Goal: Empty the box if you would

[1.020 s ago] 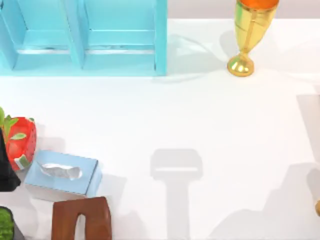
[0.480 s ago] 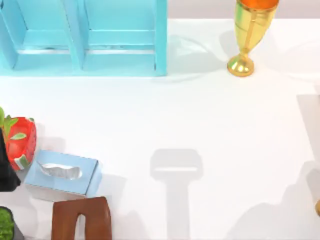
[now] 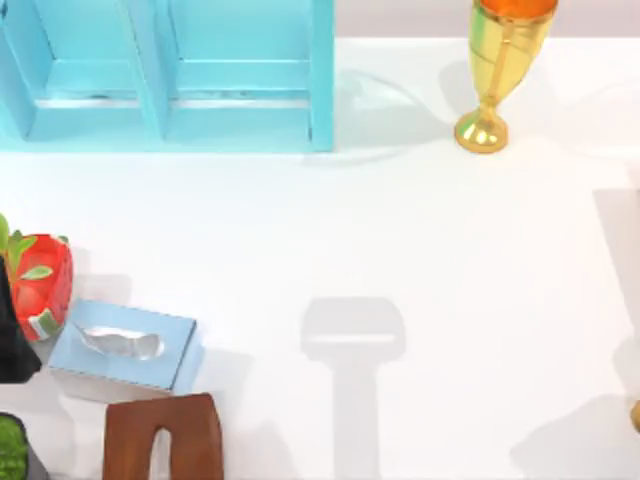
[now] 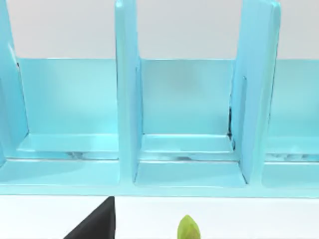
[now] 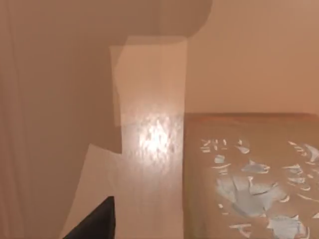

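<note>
Pale-blue tissue box [image 3: 125,345] lay flat on the desk [image 3: 420,240], slot upward so tissue could be pulled out; left pincer [image 3: 11,340] hung just beside the box, likely placed to reach it; apart or together, I could not tell.

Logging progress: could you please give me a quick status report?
Left gripper at left edge, beside strawberry. Tissue box ungripped, tissue showing. Right gripper facing tan surface.

White table [image 3: 420,250], soft shadows; blue shelf unit [image 3: 170,80] behind.
</note>
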